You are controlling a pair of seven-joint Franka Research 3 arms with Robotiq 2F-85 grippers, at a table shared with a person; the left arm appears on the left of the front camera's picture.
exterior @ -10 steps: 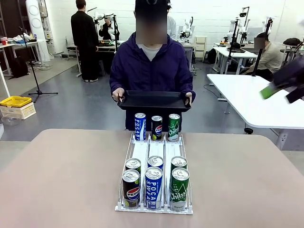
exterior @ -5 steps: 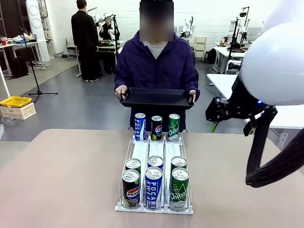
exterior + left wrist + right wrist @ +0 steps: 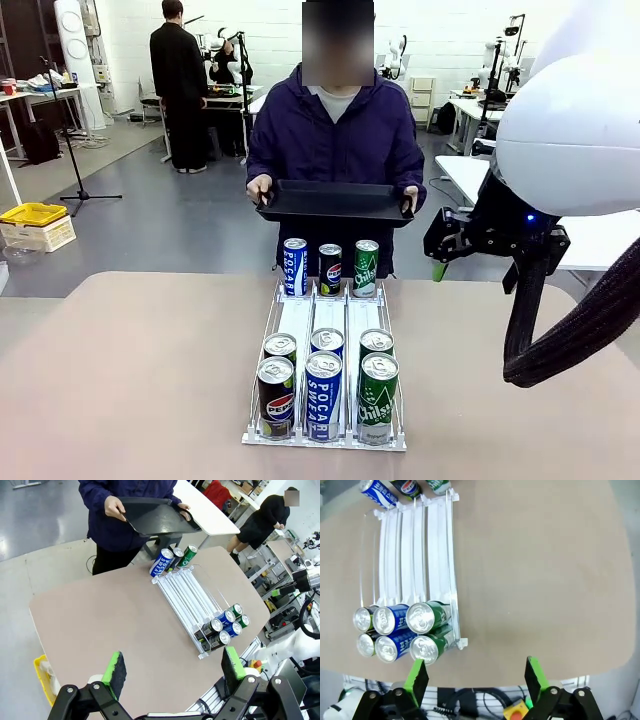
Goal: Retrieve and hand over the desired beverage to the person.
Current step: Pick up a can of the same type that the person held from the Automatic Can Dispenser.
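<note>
The person in a navy-purple jacket stands at the far side of the table, holding a black tray in both hands. A white rack on the table holds cans. At its far end stand a blue Pocari can, a Pepsi can and a green Chilsung can. Several more cans fill its near end. My right gripper hangs above the table right of the rack; its pads are spread wide, open and empty. My left gripper is open, high above the table.
The rack lies left of my right gripper, with its near cans closest. Bare tabletop stretches to the right. Behind the person are white tables, a yellow bin and other people.
My right arm has swung in from the right and now hangs lower and slightly further left. The person has shifted a little to the right with the tray.
</note>
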